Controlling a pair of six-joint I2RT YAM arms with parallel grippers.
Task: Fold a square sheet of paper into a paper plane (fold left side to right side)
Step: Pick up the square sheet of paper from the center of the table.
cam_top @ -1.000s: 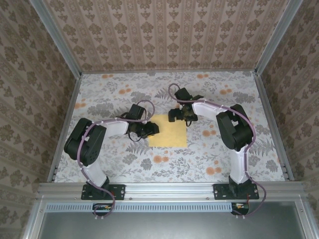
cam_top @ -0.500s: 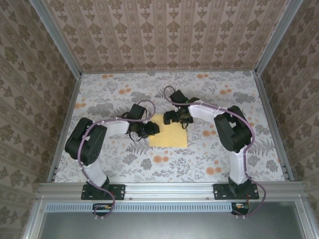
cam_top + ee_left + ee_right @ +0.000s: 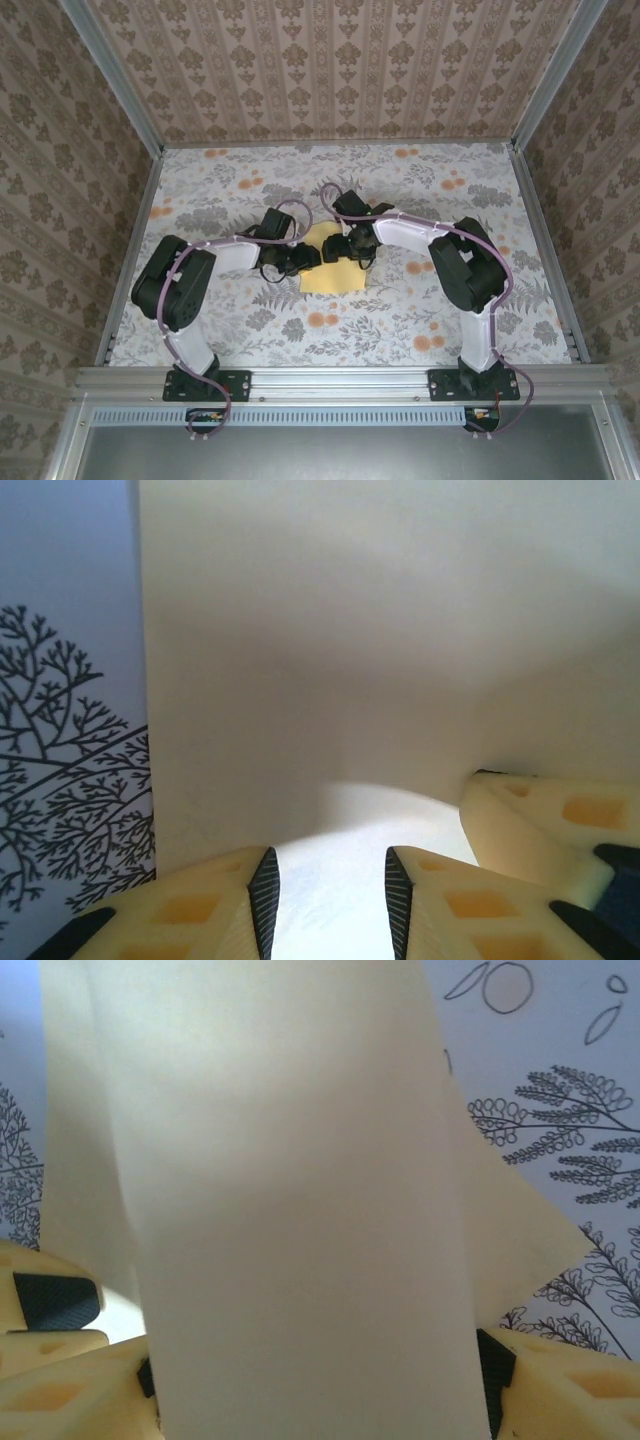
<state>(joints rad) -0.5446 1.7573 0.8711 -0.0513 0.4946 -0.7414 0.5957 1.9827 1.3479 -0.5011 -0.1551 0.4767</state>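
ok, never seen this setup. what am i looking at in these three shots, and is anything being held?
Two small robot arms are bolted at the near edge of a table with a floral cover. The wide shot comes from a fixed camera above and behind them. The two close-ups come from a camera on each wrist, looking past its own yellow fingers. On the table lies a square sheet of paper, yellow-orange, between the arms. The left gripper sits at its left edge, fingers partly apart. The right gripper is over the sheet. Its close-up shows a raised flap of paper between its wide-set fingers, but I cannot tell whether it is pinched.
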